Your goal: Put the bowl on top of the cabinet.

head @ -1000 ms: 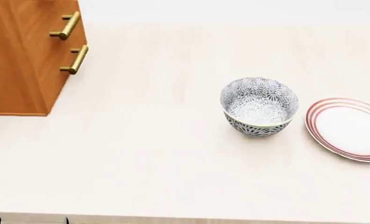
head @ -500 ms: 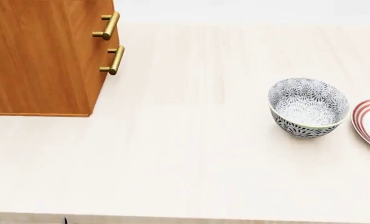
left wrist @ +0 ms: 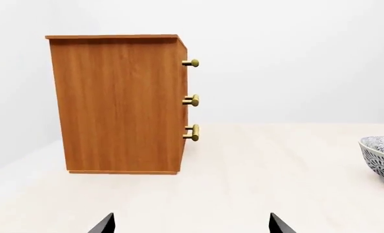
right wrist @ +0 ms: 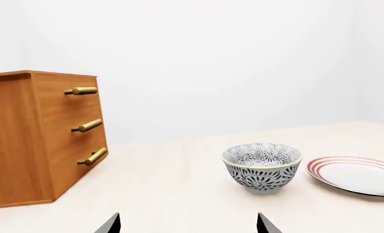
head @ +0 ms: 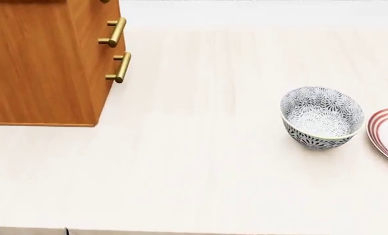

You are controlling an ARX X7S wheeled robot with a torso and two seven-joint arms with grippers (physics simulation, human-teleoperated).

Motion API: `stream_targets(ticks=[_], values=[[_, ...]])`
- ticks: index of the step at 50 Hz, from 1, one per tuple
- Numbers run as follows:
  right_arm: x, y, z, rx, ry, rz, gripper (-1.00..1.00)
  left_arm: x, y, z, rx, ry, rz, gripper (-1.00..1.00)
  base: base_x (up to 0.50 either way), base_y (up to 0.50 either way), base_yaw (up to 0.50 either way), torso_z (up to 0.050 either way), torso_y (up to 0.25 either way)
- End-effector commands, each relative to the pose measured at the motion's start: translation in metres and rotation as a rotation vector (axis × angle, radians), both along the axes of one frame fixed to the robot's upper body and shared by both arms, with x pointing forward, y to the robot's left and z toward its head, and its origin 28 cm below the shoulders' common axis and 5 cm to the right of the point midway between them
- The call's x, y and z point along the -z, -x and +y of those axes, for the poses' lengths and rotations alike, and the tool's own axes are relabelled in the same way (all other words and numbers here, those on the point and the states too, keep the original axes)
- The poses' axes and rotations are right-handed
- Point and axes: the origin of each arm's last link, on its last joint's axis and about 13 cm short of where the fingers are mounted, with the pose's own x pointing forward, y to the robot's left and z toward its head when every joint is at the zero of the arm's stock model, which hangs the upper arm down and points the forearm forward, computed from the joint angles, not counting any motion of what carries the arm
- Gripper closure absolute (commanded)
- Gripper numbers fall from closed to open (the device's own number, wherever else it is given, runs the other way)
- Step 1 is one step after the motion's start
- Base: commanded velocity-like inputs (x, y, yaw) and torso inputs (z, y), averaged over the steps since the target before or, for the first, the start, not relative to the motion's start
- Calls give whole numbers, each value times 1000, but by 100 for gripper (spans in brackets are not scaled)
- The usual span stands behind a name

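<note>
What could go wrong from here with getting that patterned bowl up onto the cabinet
The bowl sits close beside the red-ringed plate, so a pincer closing on it from that side might knock the plate. The cabinet stands far taller than the bowl, so a low carry could strike its side or brass handles.

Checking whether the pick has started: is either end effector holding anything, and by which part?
Nothing is held. The bowl sits free on the table; both end effectors are open and empty.
</note>
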Motion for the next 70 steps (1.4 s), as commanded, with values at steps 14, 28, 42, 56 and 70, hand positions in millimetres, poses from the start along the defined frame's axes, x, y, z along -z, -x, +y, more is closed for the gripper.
stream_targets(ticks=[14, 28, 42, 56, 70], values=[[1, -2, -1, 2, 10, 3, -100, 2, -3, 2, -22, -23, 1, -100, 0, 0, 0, 50, 0], [1, -2, 0, 0, 11, 4, -100, 2, -4, 1, -20, -27, 7, -100, 0, 0, 0, 50, 0], [1, -2, -1, -6, 9, -7, -100, 2, -4, 0, -21, -26, 5, -100, 26, 0, 0, 22, 0], [1, -2, 0, -8, 11, -9, -100, 3, -5, 0, -21, -23, 4, -100, 458, 0, 0, 0, 0], [2, -2, 0, -10, 16, -6, -100, 3, -4, 1, -22, -22, 0, -100, 417, 0, 0, 0, 0]])
